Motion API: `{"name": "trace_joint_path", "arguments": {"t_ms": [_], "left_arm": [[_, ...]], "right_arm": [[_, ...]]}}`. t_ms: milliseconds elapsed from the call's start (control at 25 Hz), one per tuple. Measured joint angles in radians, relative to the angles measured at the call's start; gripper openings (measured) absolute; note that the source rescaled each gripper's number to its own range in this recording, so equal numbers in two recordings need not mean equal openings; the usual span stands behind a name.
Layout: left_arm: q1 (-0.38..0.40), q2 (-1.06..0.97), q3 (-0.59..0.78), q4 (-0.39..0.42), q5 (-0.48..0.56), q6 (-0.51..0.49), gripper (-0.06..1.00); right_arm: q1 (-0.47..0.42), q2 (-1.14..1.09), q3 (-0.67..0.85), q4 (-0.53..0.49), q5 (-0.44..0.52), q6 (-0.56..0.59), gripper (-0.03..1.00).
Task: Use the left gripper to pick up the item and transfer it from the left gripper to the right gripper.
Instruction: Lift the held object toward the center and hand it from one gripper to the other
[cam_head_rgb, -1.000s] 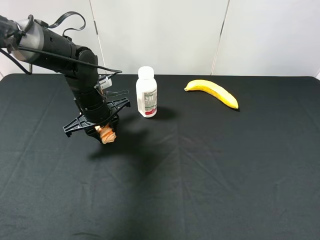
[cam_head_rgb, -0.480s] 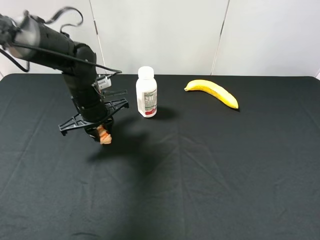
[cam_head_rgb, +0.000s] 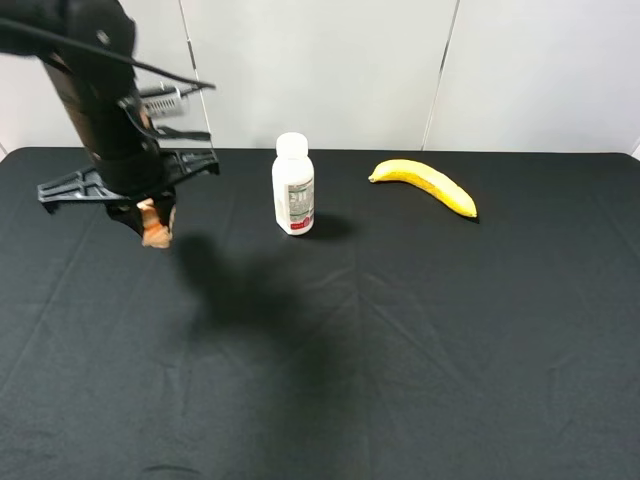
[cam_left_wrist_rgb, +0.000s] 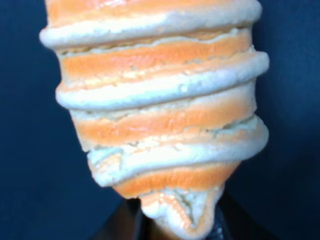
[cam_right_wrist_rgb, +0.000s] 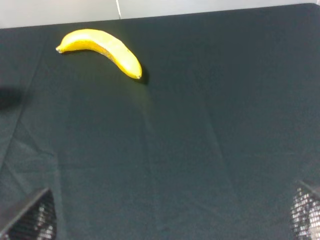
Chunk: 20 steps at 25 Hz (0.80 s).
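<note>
The item (cam_head_rgb: 155, 227), a tan and orange ridged bread-like roll, hangs from my left gripper (cam_head_rgb: 148, 212), which is shut on it and holds it well above the black table at the far left. In the left wrist view the roll (cam_left_wrist_rgb: 160, 115) fills the frame, and the black jaw tips grip its narrow end at the picture's lower edge. My right gripper (cam_right_wrist_rgb: 167, 217) is open and empty; only its two tips show at the lower corners of the right wrist view. It is out of the exterior view.
A white bottle (cam_head_rgb: 293, 185) stands upright at the back centre of the black table (cam_head_rgb: 400, 340). A yellow banana (cam_head_rgb: 425, 185) lies at the back right, also in the right wrist view (cam_right_wrist_rgb: 102, 50). White walls stand behind the table.
My left arm has risen and swung left and back, carrying the roll away from the bottle. The bottle and banana have not moved.
</note>
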Motion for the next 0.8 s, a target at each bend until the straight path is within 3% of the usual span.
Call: {"name": "trace_joint_path", "arguments": {"t_ms": [280,480,600,800], "left_arm": [[-0.024,-0.131,0.000,0.000,0.031,0.169,0.05],[-0.058,-0.178,0.000,-0.024,0.043,0.404,0.05],[-0.067,-0.183,0.000,-0.119,0.081,0.633,0.05],[-0.067,-0.183,0.000,-0.199,0.080,0.827,0.05]], "right_arm": [[0.000,0.000,0.000,0.000,0.000,0.000,1.00],[0.000,0.000,0.000,0.000,0.000,0.000,1.00],[0.000,0.000,0.000,0.001,0.000,0.000,1.00],[0.000,0.000,0.000,0.003,0.000,0.000,1.00]]}}
